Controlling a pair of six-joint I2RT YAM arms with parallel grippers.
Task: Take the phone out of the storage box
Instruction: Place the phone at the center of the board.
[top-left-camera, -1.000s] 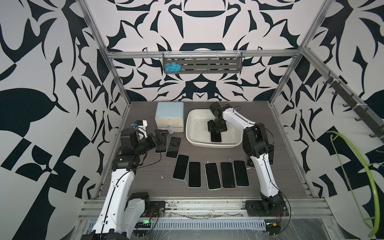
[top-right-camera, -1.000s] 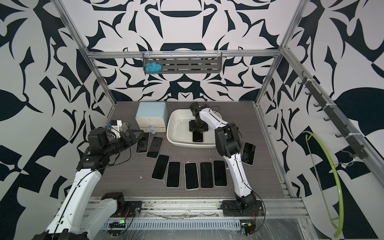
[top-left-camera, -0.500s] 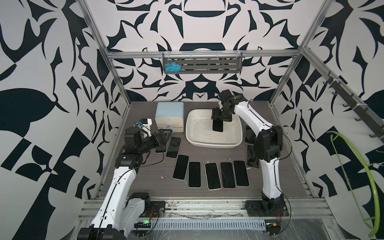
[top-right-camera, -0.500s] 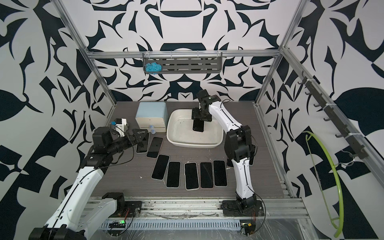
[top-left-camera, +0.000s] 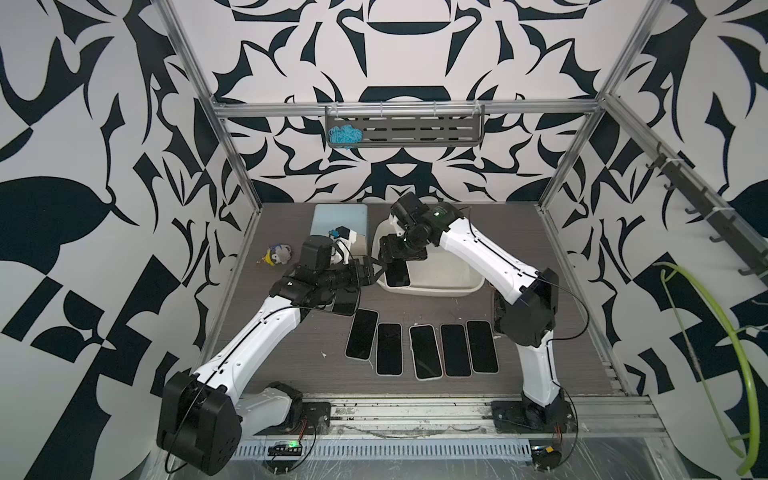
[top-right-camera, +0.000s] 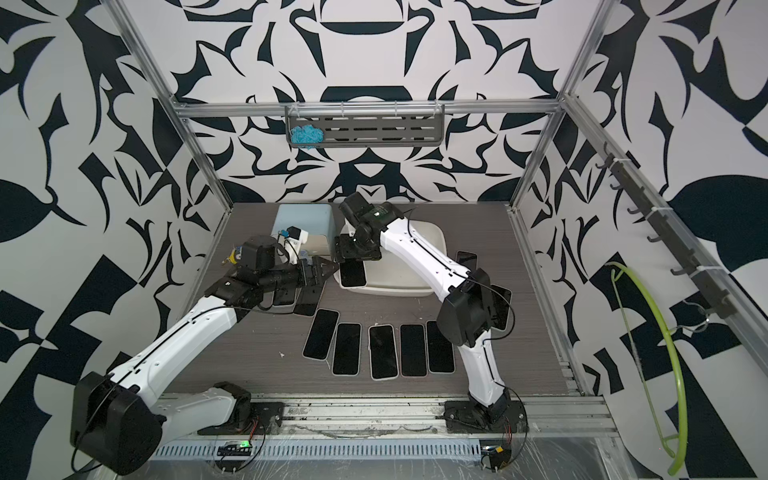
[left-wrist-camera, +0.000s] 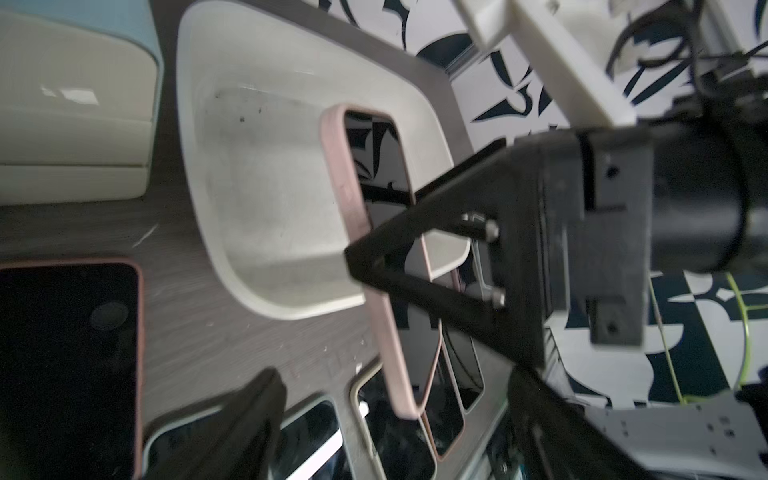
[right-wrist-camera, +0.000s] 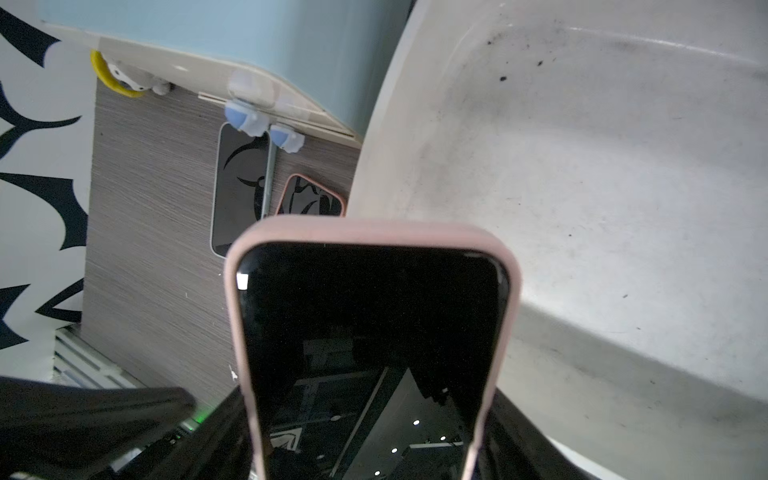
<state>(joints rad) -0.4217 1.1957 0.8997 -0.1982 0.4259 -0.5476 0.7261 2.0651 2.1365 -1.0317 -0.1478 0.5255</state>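
My right gripper (top-left-camera: 398, 261) is shut on the phone (top-left-camera: 397, 274), which has a black screen and a pink case. It holds the phone by one end, hanging above the front left corner of the cream storage box (top-left-camera: 440, 289). In the right wrist view the phone (right-wrist-camera: 370, 316) juts out from between my fingers, over the box wall (right-wrist-camera: 582, 166). My left gripper (top-left-camera: 376, 272) is open at the phone's left side. In the left wrist view the phone's free end (left-wrist-camera: 399, 399) lies between its spread fingers (left-wrist-camera: 249, 415), apart from both.
Several phones (top-left-camera: 424, 351) lie in a row on the table's front half, and more lie under my left arm (top-left-camera: 345, 301). A blue-topped drawer unit (top-left-camera: 338, 216) stands left of the box. A small toy (top-left-camera: 277, 255) lies far left. Another phone (top-right-camera: 467, 259) lies right of the box.
My right arm has lifted the phone from the box floor and swung it left and forward. My left arm has reached right until its fingers flank the phone, and they have narrowed slightly.
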